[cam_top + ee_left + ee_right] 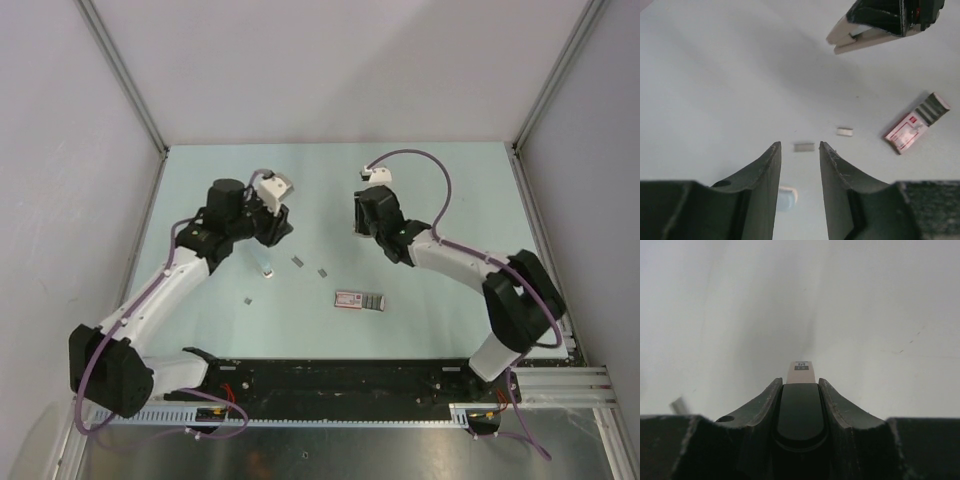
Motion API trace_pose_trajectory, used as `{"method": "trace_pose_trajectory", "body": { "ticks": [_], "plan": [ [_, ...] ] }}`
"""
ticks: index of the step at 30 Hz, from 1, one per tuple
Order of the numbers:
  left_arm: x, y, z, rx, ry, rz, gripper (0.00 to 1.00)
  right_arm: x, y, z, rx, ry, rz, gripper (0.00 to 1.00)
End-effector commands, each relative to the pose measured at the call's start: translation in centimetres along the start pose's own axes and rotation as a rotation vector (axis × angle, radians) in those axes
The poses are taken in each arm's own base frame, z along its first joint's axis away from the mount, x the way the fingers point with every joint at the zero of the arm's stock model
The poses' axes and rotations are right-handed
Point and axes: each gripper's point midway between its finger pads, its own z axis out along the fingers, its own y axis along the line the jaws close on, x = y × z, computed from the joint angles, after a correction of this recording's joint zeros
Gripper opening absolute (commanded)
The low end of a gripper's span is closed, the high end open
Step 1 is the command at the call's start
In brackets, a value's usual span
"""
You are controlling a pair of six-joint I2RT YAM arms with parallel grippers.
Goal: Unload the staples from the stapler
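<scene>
I see R gripper (797, 382) fingers closed on the stapler (797, 412), held over the counter (865, 315). L gripper (799, 146) fingers open, empty. Loose staples (844, 132) lie on counter, near red-white box (915, 126).

The worktop (440, 180) is open along the whole back; scattered staples (297, 261) and a box (359, 301) clutter the middle, small gaps between them; walls (60, 150) close both sides
</scene>
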Motion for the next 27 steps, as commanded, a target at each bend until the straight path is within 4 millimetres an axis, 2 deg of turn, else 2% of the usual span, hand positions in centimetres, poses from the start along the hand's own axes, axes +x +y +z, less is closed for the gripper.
{"method": "trace_pose_trajectory", "body": {
  "ticks": [1, 7, 13, 17, 21, 24, 27],
  "plan": [
    [-1.9, 1.6, -3.0, -0.035, -0.069, -0.091, 0.41, -7.4, -1.7, 2.5, 0.172, -0.315, 0.046, 0.0],
    [-0.2, 2.7, -4.9, -0.089, -0.062, -0.109, 0.41, -8.5, -3.6, 5.6, 0.285, -0.44, 0.072, 0.0],
    [0.9, 2.7, -5.6, -0.107, -0.049, -0.121, 0.42, -7.6, -4.4, 7.6, 0.34, -0.478, 0.093, 0.0],
    [1.1, 2.8, -5.8, -0.12, -0.045, -0.123, 0.42, -5.4, -4.3, 8.5, 0.346, -0.419, 0.088, 0.0],
    [1.3, 2.9, -5.9, -0.123, -0.044, -0.123, 0.43, -2.2, -3.5, 9.0, 0.32, -0.301, 0.058, 0.0],
    [1.3, 2.3, -6.1, -0.101, -0.046, -0.124, 0.44, 0.5, -3.5, 8.9, 0.321, -0.22, 0.074, 0.02],
    [1.2, 2.2, -6.6, -0.107, -0.047, -0.115, 0.45, 2.4, -3.0, 8.4, 0.291, -0.184, 0.078, 0.06]
  ]
}}
